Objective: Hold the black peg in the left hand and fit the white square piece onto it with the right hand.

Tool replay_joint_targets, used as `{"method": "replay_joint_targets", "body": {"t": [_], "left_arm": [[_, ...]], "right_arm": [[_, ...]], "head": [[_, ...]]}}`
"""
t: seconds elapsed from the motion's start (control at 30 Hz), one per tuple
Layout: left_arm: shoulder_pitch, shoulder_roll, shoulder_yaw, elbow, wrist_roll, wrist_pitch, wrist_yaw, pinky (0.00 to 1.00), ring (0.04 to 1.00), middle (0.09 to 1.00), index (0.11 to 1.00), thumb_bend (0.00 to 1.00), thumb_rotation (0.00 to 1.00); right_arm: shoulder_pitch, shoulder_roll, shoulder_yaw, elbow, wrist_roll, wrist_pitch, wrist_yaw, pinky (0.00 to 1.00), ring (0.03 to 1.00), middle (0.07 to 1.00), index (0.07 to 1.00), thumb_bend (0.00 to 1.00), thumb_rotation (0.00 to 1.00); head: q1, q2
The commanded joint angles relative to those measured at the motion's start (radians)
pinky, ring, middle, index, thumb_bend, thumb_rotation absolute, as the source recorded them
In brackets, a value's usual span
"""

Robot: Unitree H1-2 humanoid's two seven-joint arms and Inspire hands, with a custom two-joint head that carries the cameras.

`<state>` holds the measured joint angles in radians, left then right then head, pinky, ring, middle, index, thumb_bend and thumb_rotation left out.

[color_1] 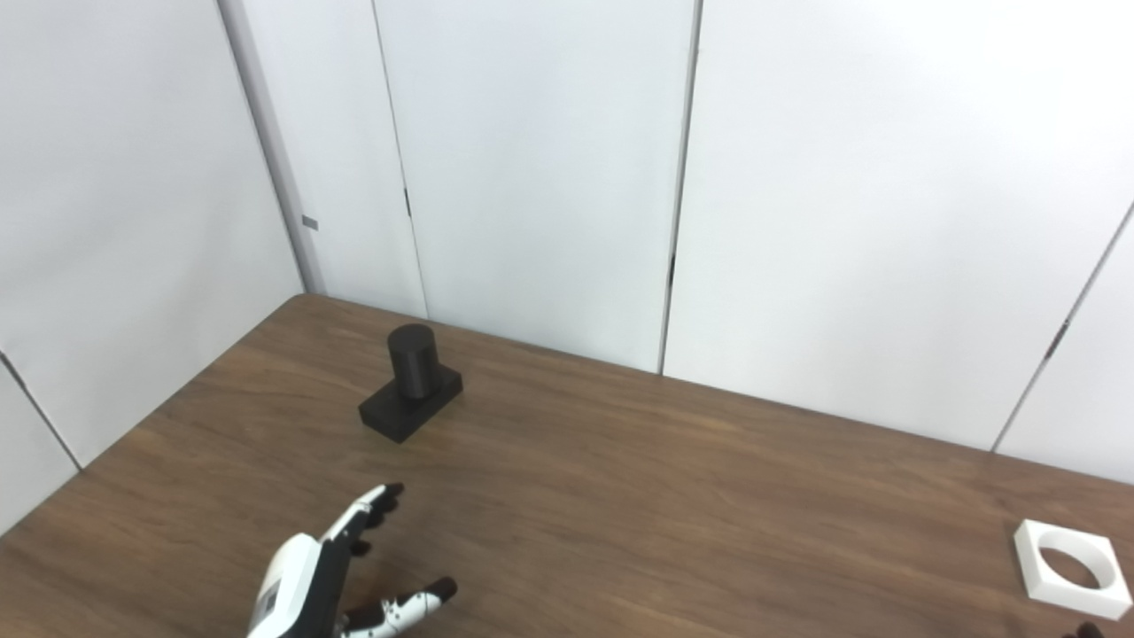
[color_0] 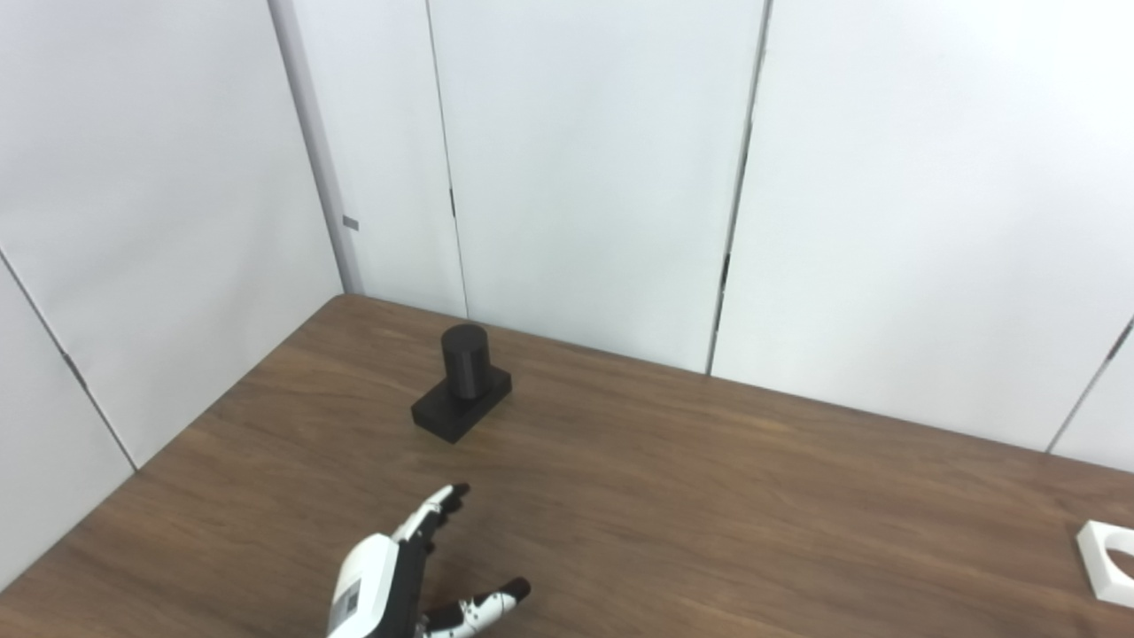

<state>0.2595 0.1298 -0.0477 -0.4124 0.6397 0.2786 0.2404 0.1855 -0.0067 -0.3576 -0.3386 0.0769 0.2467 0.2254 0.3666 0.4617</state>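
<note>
You were still at the reach: your left robot hand (color_0: 399, 576) was spread and empty, short of the peg (color_0: 462, 381); next, grasp it.

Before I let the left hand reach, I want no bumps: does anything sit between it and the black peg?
Nothing visible does. The left hand is open, at the near edge of the table, and only bare wood lies between it and the peg. The white piece lies far off to the right.
</note>
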Motion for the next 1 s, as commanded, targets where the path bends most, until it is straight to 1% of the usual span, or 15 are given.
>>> {"method": "replay_joint_targets", "body": {"t": [0.0,0.07,0.1,0.13,0.2,0.23,0.37,0.43,0.57,0.63,0.8,0.97], "left_arm": [[-0.086,-0.027,0.026,-0.021,0.06,0.03,0.021,0.73,0.848,0.878,0.877,0.93,0.48],[-0.104,-0.021,0.036,-0.014,0.076,0.07,0.005,0.73,0.853,0.875,0.881,0.95,0.51],[-0.113,-0.016,0.04,-0.011,0.082,0.09,-0.007,0.75,0.873,0.889,0.894,0.96,0.54],[-0.119,-0.014,0.043,-0.01,0.085,0.104,-0.015,0.8,0.903,0.911,0.911,0.97,0.57],[-0.141,0.004,0.052,0.008,0.085,0.126,-0.036,0.85,0.93,0.932,0.932,0.98,0.6],[-0.148,0.01,0.055,0.013,0.084,0.133,-0.043,0.85,0.947,0.95,0.953,0.99,0.62],[-0.189,0.033,0.069,0.053,0.094,0.146,-0.053,0.84,0.956,0.963,0.963,0.98,0.63],[-0.208,0.042,0.073,0.076,0.109,0.153,-0.05,0.91,0.96,0.965,0.96,0.99,0.64],[-0.25,0.067,0.078,0.133,0.138,0.164,-0.042,0.95,0.962,0.969,0.951,1.0,0.67],[-0.272,0.079,0.079,0.162,0.149,0.168,-0.037,0.96,0.957,0.966,0.939,1.0,0.69],[-0.332,0.093,0.093,0.241,0.157,0.183,-0.018,0.99,0.971,0.968,0.927,1.0,0.7],[-0.371,0.097,0.114,0.285,0.144,0.181,-0.005,1.0,0.986,0.971,0.928,1.0,0.7]], "right_arm": [[0.16,-0.064,0.012,-0.03,-0.013,-0.048,0.006,1.0,1.0,1.0,1.0,0.62,1.0],[0.161,-0.062,0.011,-0.029,-0.013,-0.053,0.008,1.0,1.0,1.0,1.0,0.62,1.0],[0.161,-0.061,0.011,-0.029,-0.01,-0.053,0.01,1.0,1.0,1.0,1.0,0.62,1.0],[0.161,-0.061,0.011,-0.03,-0.008,-0.052,0.011,1.0,1.0,1.0,1.0,0.63,1.0],[0.164,-0.059,0.012,-0.033,-0.009,-0.052,0.011,1.0,1.0,1.0,1.0,0.62,1.0],[0.165,-0.059,0.012,-0.034,-0.011,-0.053,0.01,1.0,1.0,1.0,1.0,0.62,1.0],[0.167,-0.057,0.012,-0.04,-0.012,-0.041,0.008,1.0,1.0,1.0,1.0,0.63,1.0],[0.168,-0.059,0.012,-0.039,-0.01,-0.042,0.01,1.0,1.0,1.0,1.0,0.63,1.0],[0.17,-0.06,0.013,-0.04,-0.016,-0.038,0.009,1.0,1.0,1.0,1.0,0.62,1.0],[0.172,-0.062,0.015,-0.043,-0.024,-0.038,0.007,1.0,1.0,1.0,1.0,0.61,1.0],[0.174,-0.058,0.018,-0.056,-0.031,-0.026,0.005,1.0,1.0,1.0,1.0,0.63,1.0],[0.177,-0.058,0.02,-0.064,-0.04,-0.017,0.002,1.0,1.0,1.0,1.0,0.63,1.0]], "head": [[0.0,0.004],[-0.001,0.005],[-0.004,0.004],[-0.004,0.004],[-0.008,0.002],[-0.009,0.002],[-0.009,0.002],[-0.01,0.004],[-0.01,0.004],[-0.009,0.009],[-0.013,0.014],[-0.014,0.017]]}}
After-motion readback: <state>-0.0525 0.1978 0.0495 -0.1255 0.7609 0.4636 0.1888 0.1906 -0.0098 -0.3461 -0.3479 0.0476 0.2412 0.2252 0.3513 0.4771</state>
